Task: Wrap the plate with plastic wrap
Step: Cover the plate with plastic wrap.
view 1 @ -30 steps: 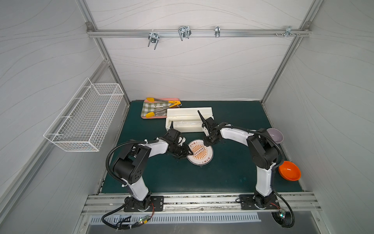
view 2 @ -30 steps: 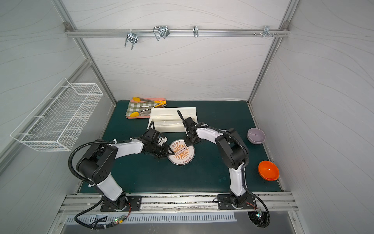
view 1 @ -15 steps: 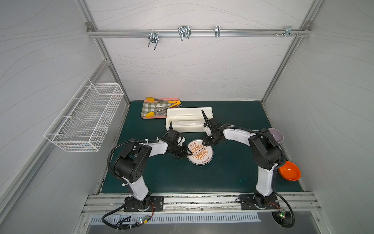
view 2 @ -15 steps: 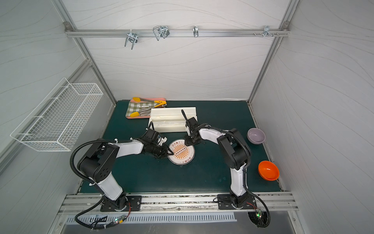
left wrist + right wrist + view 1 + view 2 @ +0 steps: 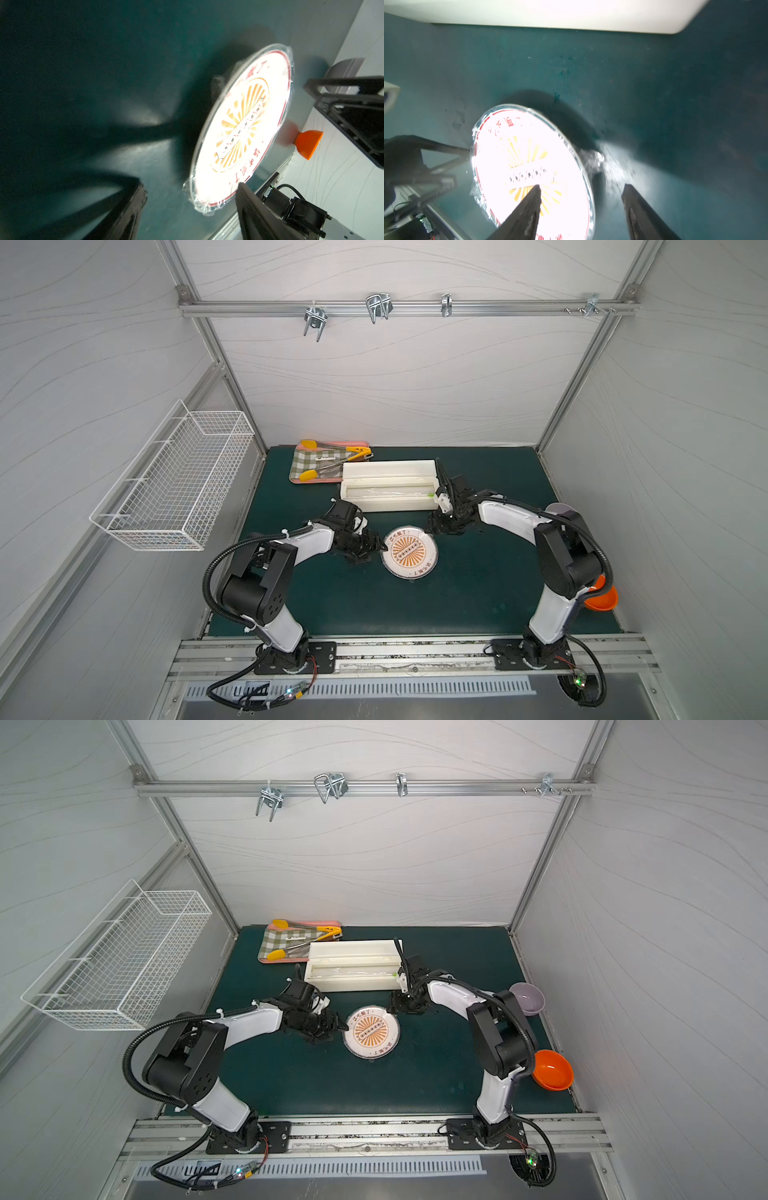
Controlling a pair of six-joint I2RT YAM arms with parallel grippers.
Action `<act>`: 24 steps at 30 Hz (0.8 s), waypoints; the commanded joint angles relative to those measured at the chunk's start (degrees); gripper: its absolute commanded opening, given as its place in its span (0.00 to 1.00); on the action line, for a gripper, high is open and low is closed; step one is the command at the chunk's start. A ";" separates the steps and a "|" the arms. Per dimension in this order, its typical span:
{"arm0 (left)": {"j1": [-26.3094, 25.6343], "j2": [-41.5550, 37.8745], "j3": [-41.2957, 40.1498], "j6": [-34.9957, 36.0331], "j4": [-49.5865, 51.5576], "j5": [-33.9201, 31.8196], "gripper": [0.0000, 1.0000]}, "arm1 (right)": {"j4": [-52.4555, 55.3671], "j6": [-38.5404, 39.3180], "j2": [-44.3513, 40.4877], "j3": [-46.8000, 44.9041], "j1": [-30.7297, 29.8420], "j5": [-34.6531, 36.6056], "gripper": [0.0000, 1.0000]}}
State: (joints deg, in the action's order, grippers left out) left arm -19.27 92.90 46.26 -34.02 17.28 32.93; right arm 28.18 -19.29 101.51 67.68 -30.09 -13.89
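Plastic wrap [image 5: 598, 160] is covering the plate [image 5: 409, 551] — left jaws and right jaws are both hanging spread by its rim.

White plate [image 5: 409, 552], orange sunburst; dark-green mat [image 5: 374, 605]

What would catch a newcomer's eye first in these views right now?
The white plate with its orange sunburst glares bright in the middle of the green mat, covered in crinkly plastic wrap. The left tool and right tool flank its rim, both with jaws apart. Behind sits the long cream dispenser box.
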 commanded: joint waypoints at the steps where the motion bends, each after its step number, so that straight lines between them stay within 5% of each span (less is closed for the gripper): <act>1: -0.54 -2.56 2.50 2.91 5.02 -2.71 0.70 | 6.84 -2.08 -5.21 -3.61 -0.79 1.38 0.62; 11: -5.85 2.68 4.61 1.80 1.70 -2.84 0.58 | 7.81 -8.83 -3.75 -5.90 -6.05 4.48 0.44; 18: -5.87 4.67 3.20 0.79 -1.98 -2.62 0.26 | 2.15 -10.62 -0.20 -8.05 -6.04 -0.93 0.30; 24: -5.79 5.73 2.48 -1.05 -7.58 -0.23 0.11 | -3.93 -13.82 -0.74 -10.96 -5.79 -6.88 0.21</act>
State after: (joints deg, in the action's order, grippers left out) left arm -24.60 97.71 48.66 -34.96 14.94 31.79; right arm 28.95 -30.94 100.68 58.15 -35.55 -16.16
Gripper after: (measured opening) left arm 0.123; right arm 0.218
